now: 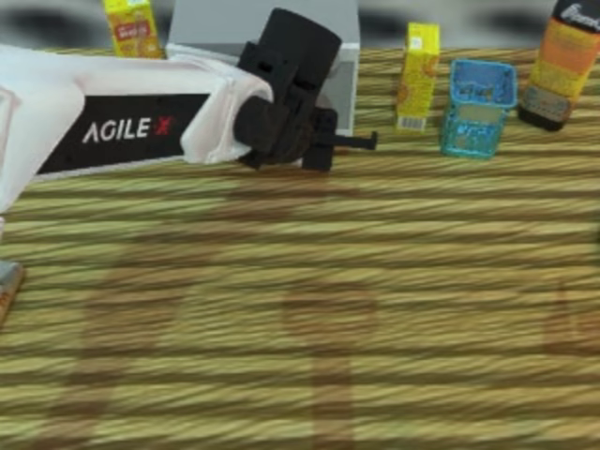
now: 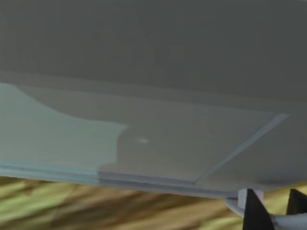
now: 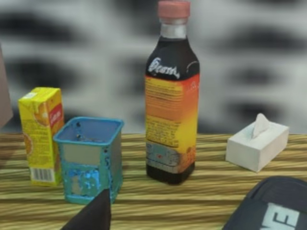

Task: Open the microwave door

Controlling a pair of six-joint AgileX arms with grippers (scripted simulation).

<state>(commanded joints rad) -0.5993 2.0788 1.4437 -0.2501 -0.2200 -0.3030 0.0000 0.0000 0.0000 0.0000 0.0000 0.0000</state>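
Our left gripper [image 1: 352, 142] reaches the front of the microwave [image 1: 216, 28], by the microwave door [image 2: 144, 139]; we cannot tell its finger spread. 1 right arm stays out of the top view.

The worktop [image 1: 394, 281] is striped straw-yellow and brown. The microwave [image 1: 216, 23] is silver-grey. The left arm [image 1: 122, 122] is white with a black band; its tool [image 1: 352, 142] is black. Both cartons [image 1: 418, 75] are yellow, the basket [image 1: 478, 108] turquoise, and the bottle [image 3: 171, 96] dark with an orange label and pink cap.
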